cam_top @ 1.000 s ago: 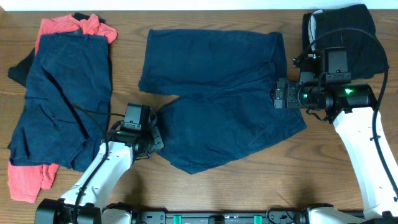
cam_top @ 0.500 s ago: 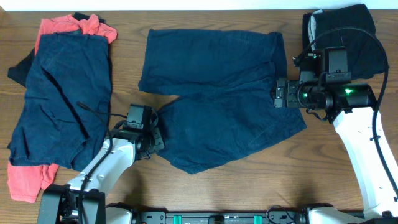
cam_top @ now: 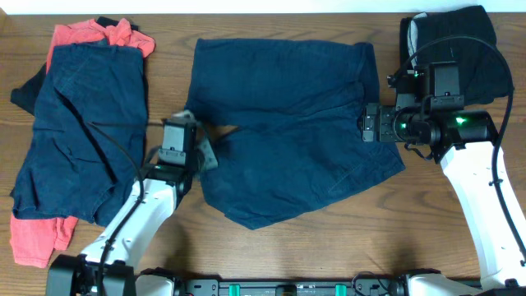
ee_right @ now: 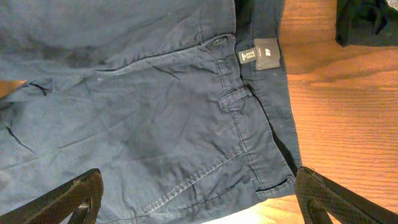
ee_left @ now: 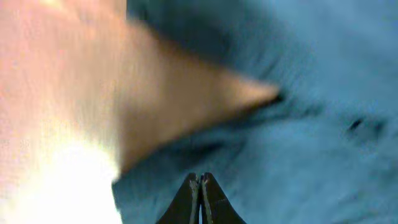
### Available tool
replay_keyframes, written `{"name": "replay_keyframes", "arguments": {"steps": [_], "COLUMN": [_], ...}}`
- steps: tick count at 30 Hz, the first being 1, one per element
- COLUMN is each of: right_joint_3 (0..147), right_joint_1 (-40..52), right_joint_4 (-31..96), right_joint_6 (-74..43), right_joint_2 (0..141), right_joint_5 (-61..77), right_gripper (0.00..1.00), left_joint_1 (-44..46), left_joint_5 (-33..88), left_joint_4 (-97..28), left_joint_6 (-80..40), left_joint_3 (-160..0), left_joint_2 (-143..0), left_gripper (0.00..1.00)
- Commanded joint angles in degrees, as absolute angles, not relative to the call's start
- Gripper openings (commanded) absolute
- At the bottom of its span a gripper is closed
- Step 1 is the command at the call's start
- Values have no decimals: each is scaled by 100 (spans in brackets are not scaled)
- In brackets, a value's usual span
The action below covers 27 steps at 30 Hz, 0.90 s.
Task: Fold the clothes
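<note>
Seen from above, the navy shorts (cam_top: pixel 288 123) lie spread in the middle of the table (cam_top: pixel 370 247), with the waistband toward my right arm and both legs toward my left arm. My left tool (cam_top: pixel 204 154) is at the left edge of the lower leg, close to the crotch. My right tool (cam_top: pixel 368 125) hangs over the waistband, I think so that it can hold this end in place for the fold. At the far left a navy garment (cam_top: pixel 82 131) lies over coral-red pieces (cam_top: pixel 99 34), and a black folded garment (cam_top: pixel 460 37) lies in the far right corner; both are well apart from the shorts I am working on. The left wrist view is blurred, but there my left tool (ee_left: pixel 200 186) has its fingers pressed together, it seems on nothing, in the air above the shorts, probably before it carries this leg across. In the right wrist view my right tool (ee_right: pixel 199 183) has its fingers spread wide, near the waistband label (ee_right: pixel 260 56), and pinches nothing; the cloth below is rather flat.
</note>
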State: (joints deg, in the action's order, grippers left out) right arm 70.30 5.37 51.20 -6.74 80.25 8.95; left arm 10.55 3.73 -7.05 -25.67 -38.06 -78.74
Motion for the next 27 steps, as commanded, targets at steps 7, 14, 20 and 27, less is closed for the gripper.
{"name": "replay_keyframes", "arguments": {"steps": [7,14,20,27], "right_joint_3": [6984,6984,6984,6984], "right_joint_1": [489,489,489,489], "right_joint_4": [5192,5162,5164,5164], "right_joint_6": [-591,-593,-593,-591], "right_joint_2": [8075,8075,8075,8075], "right_joint_5": [838,860,1015,1015], "right_gripper": [96,96,97,97], "left_joint_1": [1026,1026,1026,1024], "left_joint_5": [349,1216,1367,1374], "left_joint_4": [-1997,-2504,-2290,-1789], "left_joint_6": [-2510,-1785,-1737,-1741], "left_joint_3": [-3850,-3782,-3774,-3774], "left_joint_2": [-7824,-8060,-8796,-9212], "left_gripper": [26,71,72,50]}}
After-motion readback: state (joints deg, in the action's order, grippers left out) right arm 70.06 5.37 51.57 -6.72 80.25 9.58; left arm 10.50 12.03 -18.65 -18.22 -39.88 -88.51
